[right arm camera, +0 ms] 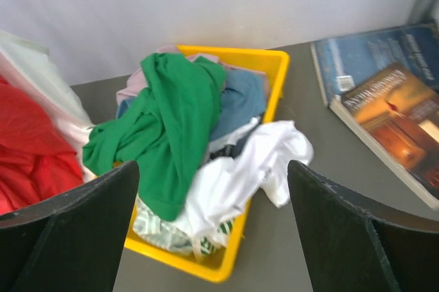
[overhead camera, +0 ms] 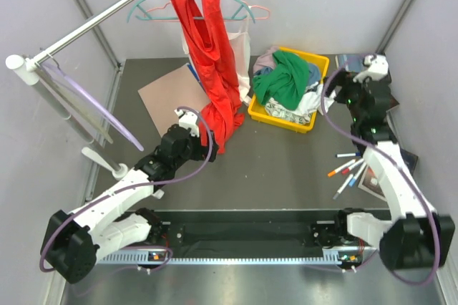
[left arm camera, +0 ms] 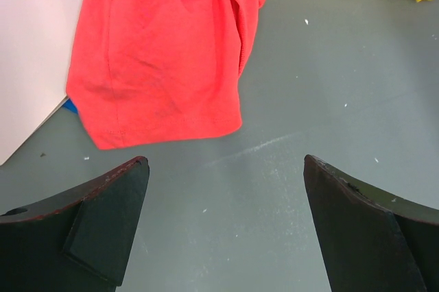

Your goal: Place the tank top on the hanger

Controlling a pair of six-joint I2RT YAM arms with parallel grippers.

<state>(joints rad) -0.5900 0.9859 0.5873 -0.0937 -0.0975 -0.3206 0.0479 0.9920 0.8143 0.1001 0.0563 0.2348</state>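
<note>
The green tank top (overhead camera: 283,79) lies crumpled on top of other clothes in a yellow bin (overhead camera: 266,114); it also shows in the right wrist view (right arm camera: 171,117). The lavender hanger (overhead camera: 100,108) hangs from the metal rail (overhead camera: 107,13) at the far left, away from both arms. My right gripper (overhead camera: 335,84) (right arm camera: 212,165) is open and empty, just right of the bin and facing it. My left gripper (overhead camera: 207,149) (left arm camera: 225,162) is open and empty over the grey table, just in front of the hem of a red tank top (left arm camera: 164,59).
The red tank top (overhead camera: 215,69) hangs on a teal hanger (overhead camera: 154,6), with a pink hanger (overhead camera: 259,11) behind it. A white garment (right arm camera: 240,175) spills over the bin's edge. Books (right arm camera: 384,100) lie to the right, markers (overhead camera: 347,169) near the right arm, and a cardboard sheet (overhead camera: 164,94) at left.
</note>
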